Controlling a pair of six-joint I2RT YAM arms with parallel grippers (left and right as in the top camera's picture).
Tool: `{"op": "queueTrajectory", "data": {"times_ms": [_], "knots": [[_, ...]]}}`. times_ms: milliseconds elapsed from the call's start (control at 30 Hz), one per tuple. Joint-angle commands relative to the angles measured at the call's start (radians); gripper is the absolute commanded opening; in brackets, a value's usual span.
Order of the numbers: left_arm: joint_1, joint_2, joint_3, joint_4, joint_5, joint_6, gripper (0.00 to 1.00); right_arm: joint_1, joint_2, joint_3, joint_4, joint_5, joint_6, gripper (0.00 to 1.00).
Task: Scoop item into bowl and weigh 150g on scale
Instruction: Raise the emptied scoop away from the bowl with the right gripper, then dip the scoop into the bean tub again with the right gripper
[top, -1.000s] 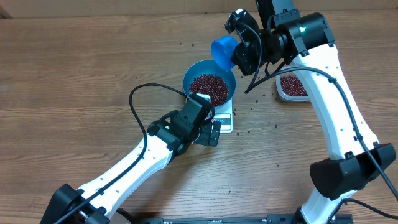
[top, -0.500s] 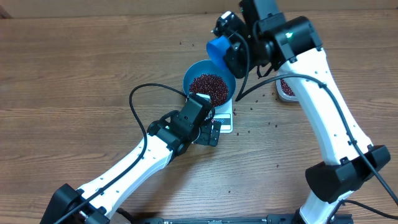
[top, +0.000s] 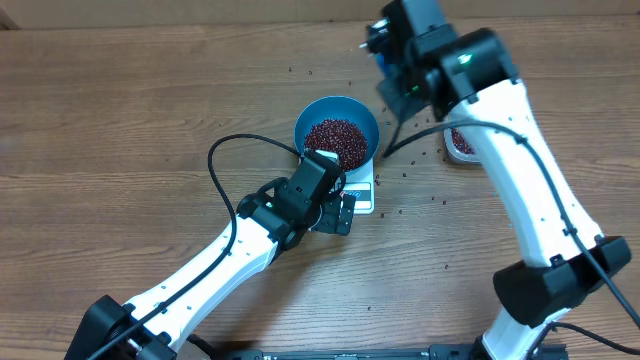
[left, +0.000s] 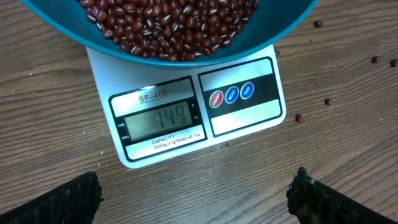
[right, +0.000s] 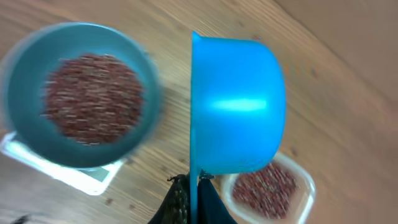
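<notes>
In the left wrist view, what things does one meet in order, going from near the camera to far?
left gripper, its fingers wide apart → bare wooden table → scale, front panel nearest → bowl standing on the scale, with the beans in it

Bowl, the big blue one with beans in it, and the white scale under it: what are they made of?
Round blue bowl: probably plastic, since it looks smooth, with a thin rim and even colour. Flat white square scale: likely plastic too, a smooth, slightly glossy shell with a printed front panel and a grey display.
</notes>
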Motion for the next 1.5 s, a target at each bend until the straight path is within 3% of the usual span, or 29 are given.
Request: {"op": "queueTrajectory", "data": {"times_ms": [0,233,500,767,1067,1467], "knots": [[-0.001,0.000,-0.005,0.003,-0.006,0.009,1.00,-0.111,-0.039,-0.007,-0.014,0.049,0.068,0.04],[-0.001,0.000,-0.005,0.003,-0.006,0.009,1.00,-0.302,-0.038,-0.143,0.014,0.046,0.069,0.04],[-0.001,0.000,-0.005,0.003,-0.006,0.009,1.00,-0.429,-0.038,-0.373,0.174,0.043,0.068,0.04],[-0.001,0.000,-0.005,0.003,-0.006,0.009,1.00,-0.442,-0.038,-0.533,0.326,-0.214,0.064,0.04],[-0.001,0.000,-0.005,0.003,-0.006,0.009,0.99,-0.444,-0.039,-0.534,0.296,-0.326,0.065,0.04],[-0.001,0.000,-0.005,0.003,-0.006,0.009,1.00,-0.584,-0.040,-0.344,0.106,-0.567,0.110,0.04]]}}
